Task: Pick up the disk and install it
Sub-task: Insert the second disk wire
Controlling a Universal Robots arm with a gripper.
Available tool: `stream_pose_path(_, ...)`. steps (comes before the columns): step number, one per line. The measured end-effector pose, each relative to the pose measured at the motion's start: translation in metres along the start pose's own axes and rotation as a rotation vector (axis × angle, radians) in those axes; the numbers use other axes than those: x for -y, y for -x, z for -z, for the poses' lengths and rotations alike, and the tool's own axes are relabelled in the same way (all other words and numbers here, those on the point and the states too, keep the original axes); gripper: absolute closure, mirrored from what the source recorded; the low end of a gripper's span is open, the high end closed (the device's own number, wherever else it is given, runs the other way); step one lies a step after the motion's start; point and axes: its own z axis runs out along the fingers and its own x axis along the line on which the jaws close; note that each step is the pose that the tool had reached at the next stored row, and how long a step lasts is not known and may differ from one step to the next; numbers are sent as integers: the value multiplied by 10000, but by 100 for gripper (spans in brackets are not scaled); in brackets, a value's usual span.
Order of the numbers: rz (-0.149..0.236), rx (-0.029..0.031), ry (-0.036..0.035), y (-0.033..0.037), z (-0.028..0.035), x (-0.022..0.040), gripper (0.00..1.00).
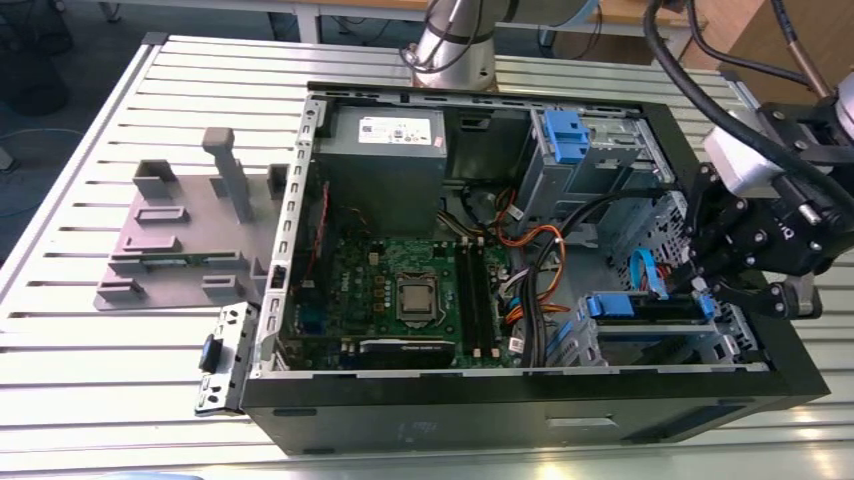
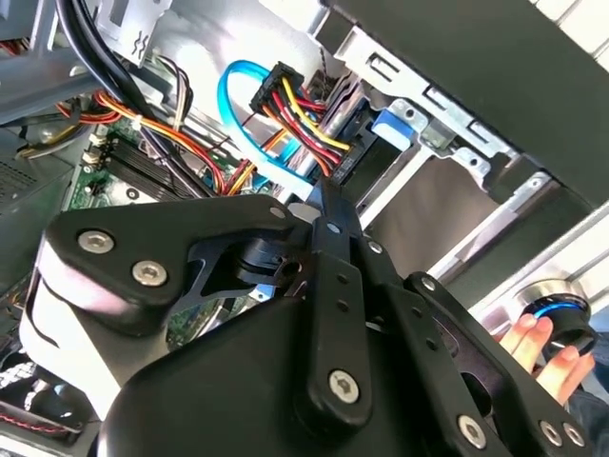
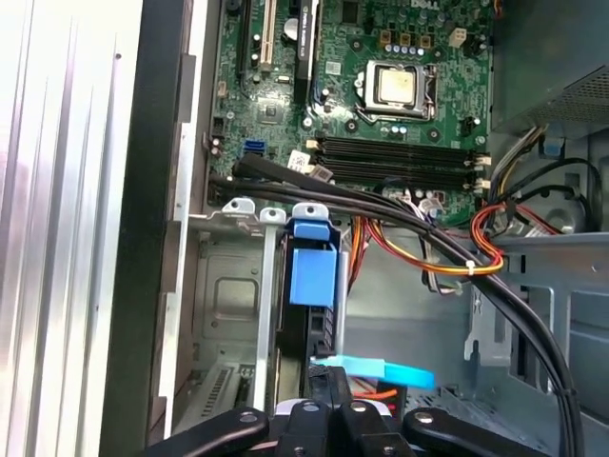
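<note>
The disk (image 1: 650,307) stands on edge in the drive cage at the case's front corner, on the exterior view's right, and its blue bracket faces up. In the first wrist view the blue bracket tab (image 3: 312,271) sits between the cage rails. In the second wrist view a blue data cable (image 2: 249,129) and a plug with coloured wires (image 2: 300,100) reach the disk (image 2: 354,143). My gripper (image 1: 703,290) hovers just beside the disk's cabled end. Its fingers (image 3: 306,417) are pressed together, shut, with nothing seen between them. My gripper (image 2: 322,202) tip points at the cables.
The open computer case (image 1: 320,200) lies on a slatted table (image 1: 80,360) with its motherboard (image 1: 400,290) exposed. Cable bundles (image 3: 428,238) cross near the cage. A second blue bracket (image 1: 566,130) sits in the upper bay. A grey fixture (image 1: 174,240) stands at the exterior view's left. A person's hand (image 2: 533,345) is beyond the case.
</note>
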Motion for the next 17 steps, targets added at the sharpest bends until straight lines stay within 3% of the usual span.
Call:
stream_pose_path(9, -1, 5, -1, 15, 219, 28, 89)
stream_pose_path(17, 0, 6, -1, 16, 238, 27, 89)
